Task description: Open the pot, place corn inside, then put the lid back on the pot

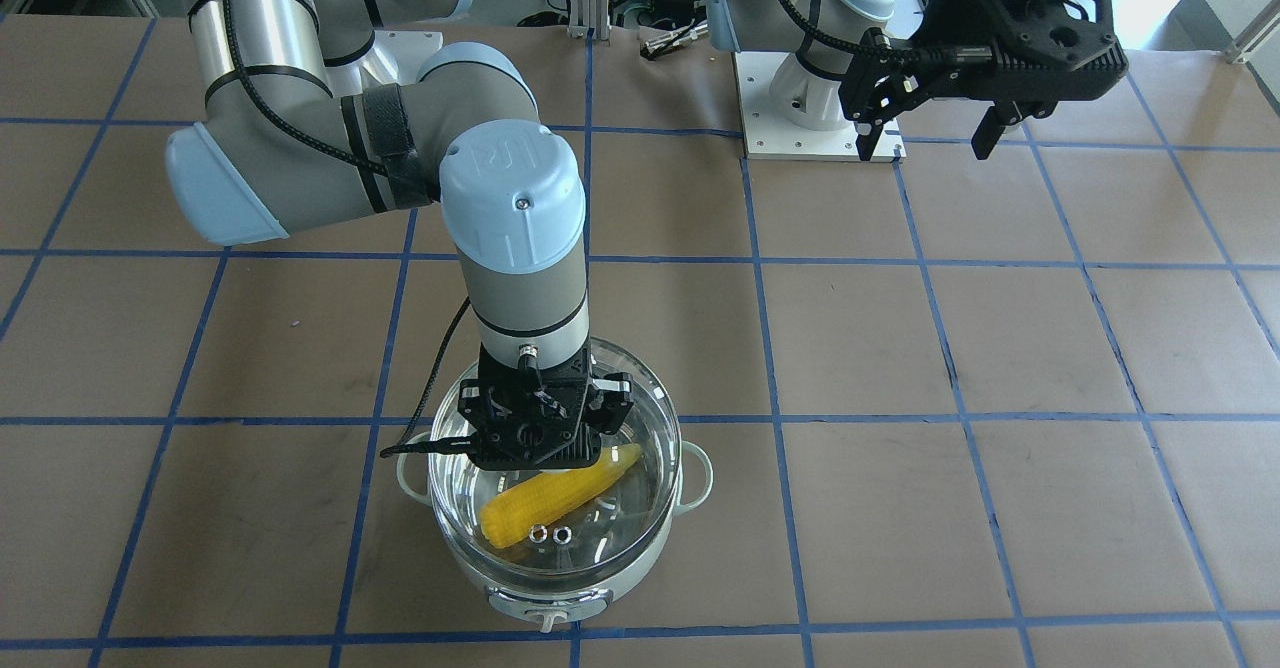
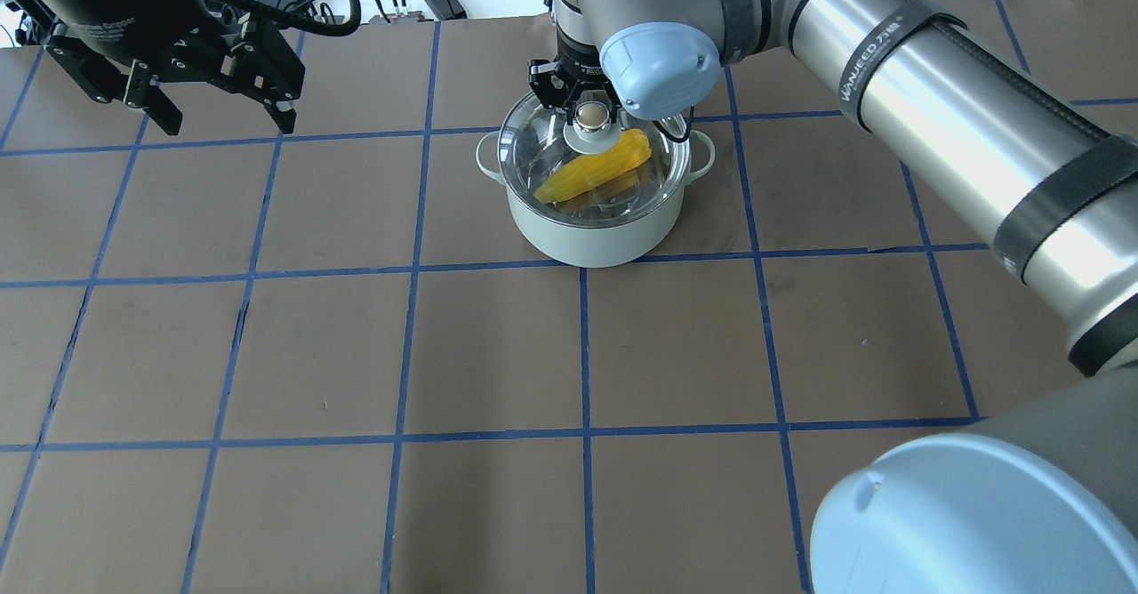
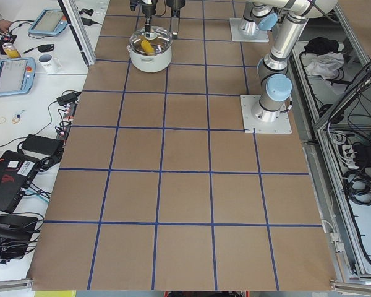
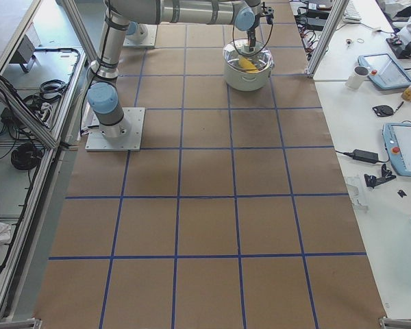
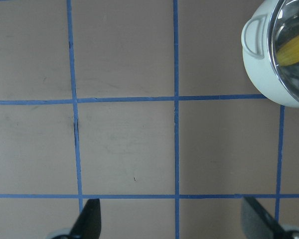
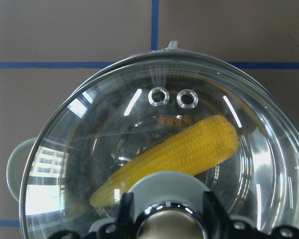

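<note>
Corn [image 1: 555, 498] lies inside the pot [image 1: 560, 588], its pointed end toward two o'clock in the front-facing view. We see it through the glass lid [image 1: 610, 538], which sits on the pot's rim. In that view we find the pot at six o'clock on the table [image 1: 1000, 348]. The right gripper [image 6: 167, 224] is clenched from above on the lid's knob [image 2: 591, 116]. The left gripper [image 1: 925, 148] hangs released, jaws spread, at one o'clock, well apart from the pot.
</note>
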`<state>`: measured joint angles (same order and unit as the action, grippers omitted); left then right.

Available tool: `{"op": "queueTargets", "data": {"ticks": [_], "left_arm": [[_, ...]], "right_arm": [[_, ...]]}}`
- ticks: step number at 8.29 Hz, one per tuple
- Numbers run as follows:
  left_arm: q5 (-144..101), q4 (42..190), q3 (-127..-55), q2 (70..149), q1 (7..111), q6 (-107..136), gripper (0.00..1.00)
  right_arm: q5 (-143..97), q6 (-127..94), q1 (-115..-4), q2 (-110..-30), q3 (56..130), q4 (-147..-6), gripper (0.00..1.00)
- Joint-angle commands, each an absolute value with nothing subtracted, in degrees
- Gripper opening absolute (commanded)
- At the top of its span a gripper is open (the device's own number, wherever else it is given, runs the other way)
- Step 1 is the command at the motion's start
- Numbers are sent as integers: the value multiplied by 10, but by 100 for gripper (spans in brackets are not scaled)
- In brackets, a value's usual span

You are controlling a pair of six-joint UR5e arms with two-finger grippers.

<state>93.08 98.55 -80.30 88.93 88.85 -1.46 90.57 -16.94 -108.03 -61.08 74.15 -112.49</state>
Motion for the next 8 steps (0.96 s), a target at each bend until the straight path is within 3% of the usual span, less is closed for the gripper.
{"op": "queueTargets", "data": {"ticks": [1, 8], "left_arm": [[931, 937, -804, 900, 889, -19, 100], [931, 925, -816, 897, 889, -19, 100]], "right_arm": [[911, -162, -1080, -612, 757, -1155, 27], [914, -156, -1080, -611, 758, -1157, 27]]}}
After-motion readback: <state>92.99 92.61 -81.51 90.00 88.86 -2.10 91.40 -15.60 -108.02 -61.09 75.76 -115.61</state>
